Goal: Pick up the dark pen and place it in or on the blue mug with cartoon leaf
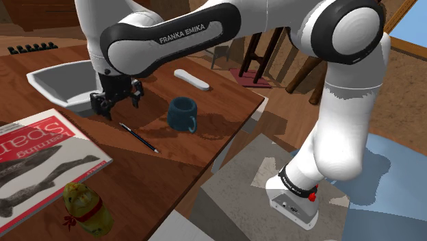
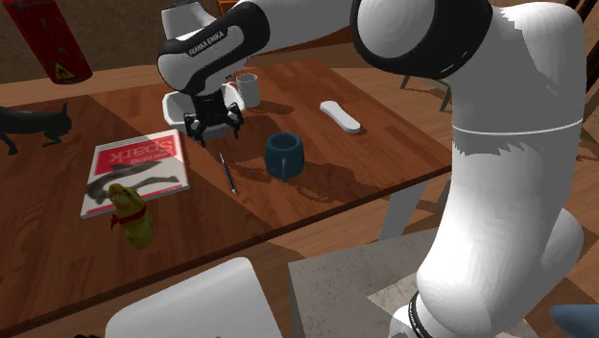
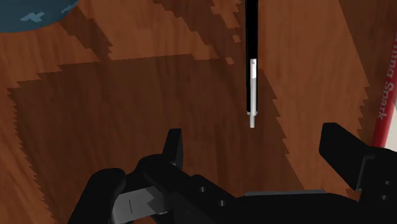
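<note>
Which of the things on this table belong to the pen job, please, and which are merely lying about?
Job: slim dark pen, round dark blue mug, open black fingers.
Lying about: red-and-white magazine, grey-white rectangular basin, flat white bar, yellow figure with red bow.

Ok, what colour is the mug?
Dark blue mug, clearest in the shoulder view.
</note>
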### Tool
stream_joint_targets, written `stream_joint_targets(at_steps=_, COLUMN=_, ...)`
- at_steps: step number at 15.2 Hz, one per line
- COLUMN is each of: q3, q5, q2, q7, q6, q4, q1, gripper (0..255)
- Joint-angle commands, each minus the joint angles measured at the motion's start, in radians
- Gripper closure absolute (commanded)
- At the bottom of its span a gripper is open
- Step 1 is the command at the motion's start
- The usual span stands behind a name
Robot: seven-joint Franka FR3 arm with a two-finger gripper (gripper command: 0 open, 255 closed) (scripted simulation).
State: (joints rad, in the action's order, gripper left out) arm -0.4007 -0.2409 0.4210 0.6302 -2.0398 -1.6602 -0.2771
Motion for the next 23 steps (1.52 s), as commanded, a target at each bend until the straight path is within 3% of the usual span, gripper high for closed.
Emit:
stream_joint_targets(at_steps=1, q3=0.004, q5=-0.018, q2=0.045, q7=0.016, q6=-0.001, q4=0.042, q1=-0.020, gripper=0)
stream_joint_targets(at_steps=8, q3=0.015, q5=-0.037, q2=0.082, q7=0.028, q6=-0.071, q4=0.006, q1=-0.023, gripper=0)
stream_joint_targets(at_steps=16, q3=0.015, q5=-0.037, q2=0.082, q7=0.028, q6=-0.071, q4=0.006, q1=-0.023, gripper=0)
stream_joint_targets(at_steps=17, q3=0.015, q5=-0.037, q2=0.082, q7=0.028, q6=-0.071, q4=0.006, q1=-0.023, gripper=255)
stream_joint_targets(at_steps=23, q3=0.016, q5=-0.037, q2=0.084, q7=0.026, q6=-0.066, q4=0.013, q1=-0.023, gripper=255)
